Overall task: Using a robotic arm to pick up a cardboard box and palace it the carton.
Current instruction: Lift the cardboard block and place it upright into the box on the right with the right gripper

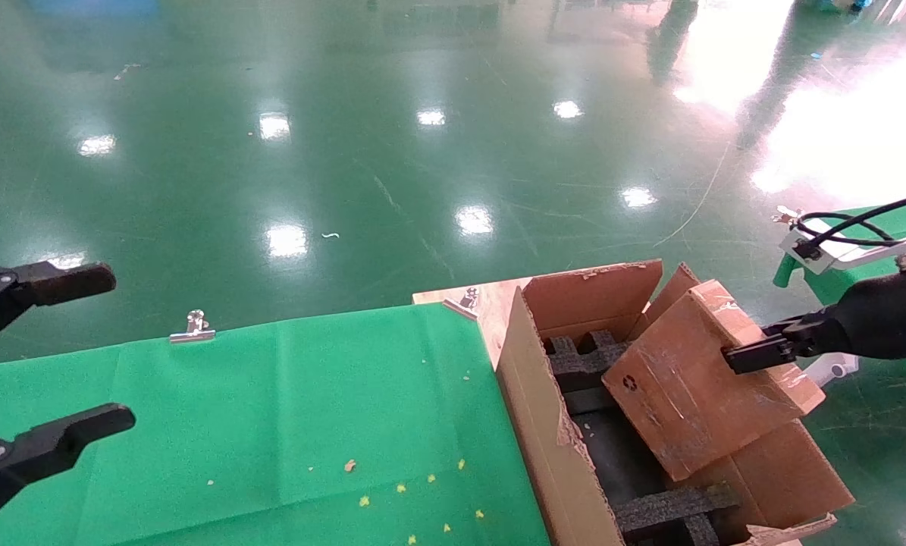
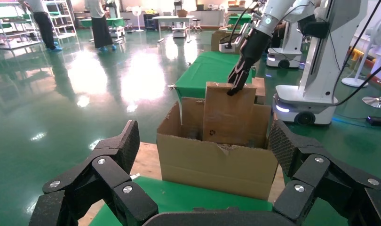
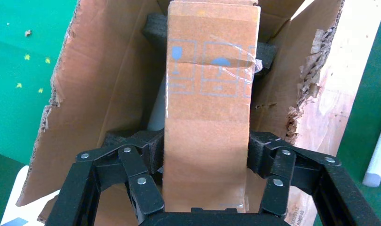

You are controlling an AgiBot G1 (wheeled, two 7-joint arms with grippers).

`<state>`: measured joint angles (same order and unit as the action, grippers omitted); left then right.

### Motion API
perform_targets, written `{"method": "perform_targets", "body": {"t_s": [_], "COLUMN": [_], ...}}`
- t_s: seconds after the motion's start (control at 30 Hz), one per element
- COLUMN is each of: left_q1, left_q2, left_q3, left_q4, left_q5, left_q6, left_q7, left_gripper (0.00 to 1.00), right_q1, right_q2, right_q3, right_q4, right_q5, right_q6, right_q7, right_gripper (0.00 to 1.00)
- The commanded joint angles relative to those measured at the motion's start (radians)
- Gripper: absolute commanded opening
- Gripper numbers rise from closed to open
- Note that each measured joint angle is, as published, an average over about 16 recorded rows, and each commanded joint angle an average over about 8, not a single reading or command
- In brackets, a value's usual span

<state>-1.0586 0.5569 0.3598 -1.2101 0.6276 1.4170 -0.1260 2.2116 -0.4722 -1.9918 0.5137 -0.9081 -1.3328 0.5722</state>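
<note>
Here the right gripper (image 3: 205, 181) clamps the box (image 1: 706, 375) across its thickness, holding it tilted over the open carton (image 1: 551, 432), its lower end among the black foam inserts (image 1: 585, 356). The box looks light and stiff, but its glossy tape could slip; flat side faces are the best hold. The carton is corrugated, with ragged torn edges. The left gripper (image 1: 39, 390) hangs wide apart over the green cloth (image 1: 308, 409).

The right gripper (image 3: 205, 160) clamped the cardboard box (image 3: 208, 103) by both sides, holding it over the carton (image 3: 99, 89) with black foam (image 3: 153, 33) inside.
</note>
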Motion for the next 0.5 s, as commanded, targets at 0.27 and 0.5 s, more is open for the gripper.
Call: {"method": "perform_targets", "body": {"t_s": [0.27, 0.5], "left_q1": [0.000, 0.000], "left_q2": [0.000, 0.000], "left_q3": [0.000, 0.000], "left_q4": [0.000, 0.000], "left_q5": [0.000, 0.000], "left_q6": [0.000, 0.000], "left_q7": [0.000, 0.000], "left_gripper": [1.00, 1.00], "right_q1": [-0.005, -0.022], "right_q2": [0.007, -0.021], "right_q3": [0.003, -0.015], "right_q4": [0.008, -0.025], "right_q5": [0.009, -0.007], "right_q6": [0.005, 0.032], "right_q7": [0.009, 0.114], "right_gripper": [0.00, 0.00]}}
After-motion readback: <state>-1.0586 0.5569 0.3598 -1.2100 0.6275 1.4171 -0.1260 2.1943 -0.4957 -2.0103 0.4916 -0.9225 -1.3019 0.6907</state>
